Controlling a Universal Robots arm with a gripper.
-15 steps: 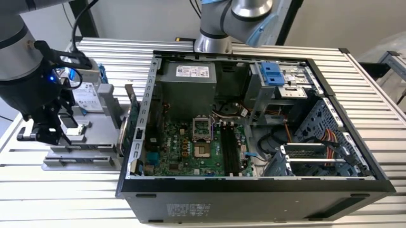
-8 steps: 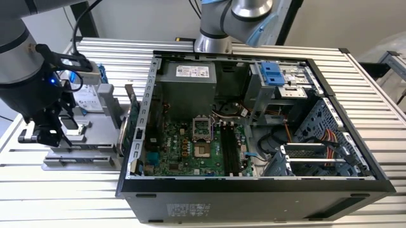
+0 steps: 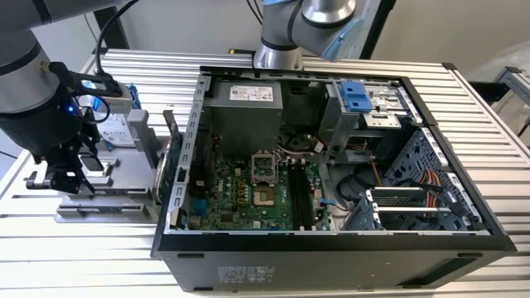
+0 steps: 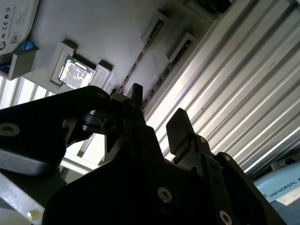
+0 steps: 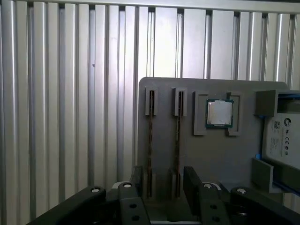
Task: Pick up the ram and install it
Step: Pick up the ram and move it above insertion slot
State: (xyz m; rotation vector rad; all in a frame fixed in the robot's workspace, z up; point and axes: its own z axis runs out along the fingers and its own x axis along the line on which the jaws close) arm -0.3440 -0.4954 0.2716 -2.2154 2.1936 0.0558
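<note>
Two dark ram sticks stand on edge in slots of a grey fixture (image 5: 211,154), one ram (image 5: 151,136) beside the other (image 5: 178,136). In the second wrist view a ram edge (image 4: 138,63) runs just past the fingertips. My gripper (image 5: 165,180) (image 4: 157,110) is open, hovering over the near end of the sticks with nothing between its fingers. In the exterior view the gripper (image 3: 71,180) hangs over the fixture (image 3: 116,183) at that view's left, outside the computer case. The long memory slots (image 3: 300,198) lie on the green motherboard inside the case.
On the fixture also sit a square silver processor (image 5: 219,113) (image 4: 75,72) and a silver hard drive (image 5: 282,136) (image 3: 116,131). The open computer case (image 3: 331,248) fills the middle of the ribbed metal table (image 5: 61,93). A second arm's base (image 3: 282,53) stands behind the case.
</note>
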